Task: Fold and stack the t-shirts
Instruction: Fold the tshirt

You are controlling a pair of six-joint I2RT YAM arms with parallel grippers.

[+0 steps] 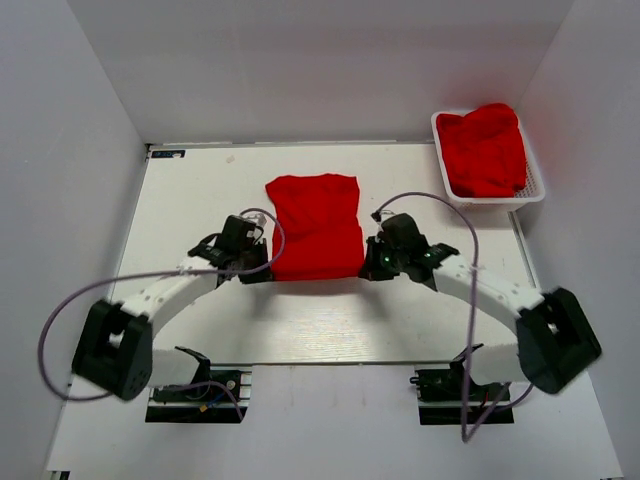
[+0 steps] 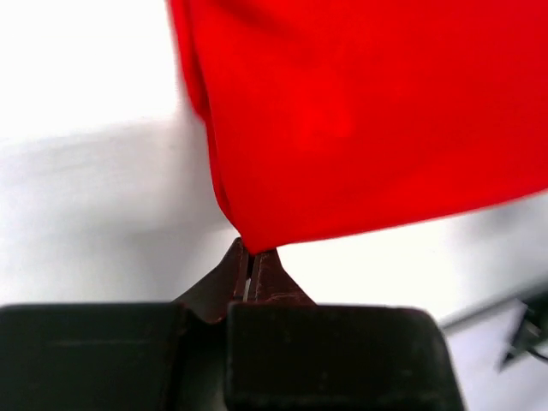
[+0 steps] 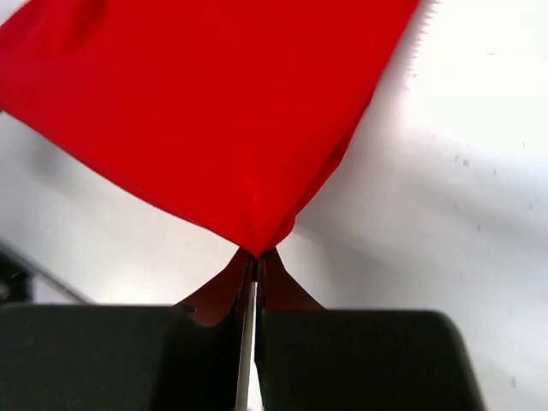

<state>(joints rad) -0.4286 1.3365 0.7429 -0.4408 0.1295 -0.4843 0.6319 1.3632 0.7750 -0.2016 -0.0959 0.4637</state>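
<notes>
A bright red t-shirt (image 1: 315, 226), folded into a narrow upright rectangle, lies in the middle of the white table. My left gripper (image 1: 264, 268) is shut on its near left corner (image 2: 253, 233). My right gripper (image 1: 368, 266) is shut on its near right corner (image 3: 257, 235). Both corners are lifted a little above the table, and the cloth hangs taut away from the fingertips in both wrist views. Further red t-shirts (image 1: 487, 148) lie heaped in the white basket at the back right.
The white mesh basket (image 1: 538, 190) stands at the table's back right corner. White walls close in the back and sides. Purple cables loop from both arms over the table near the shirt's sides.
</notes>
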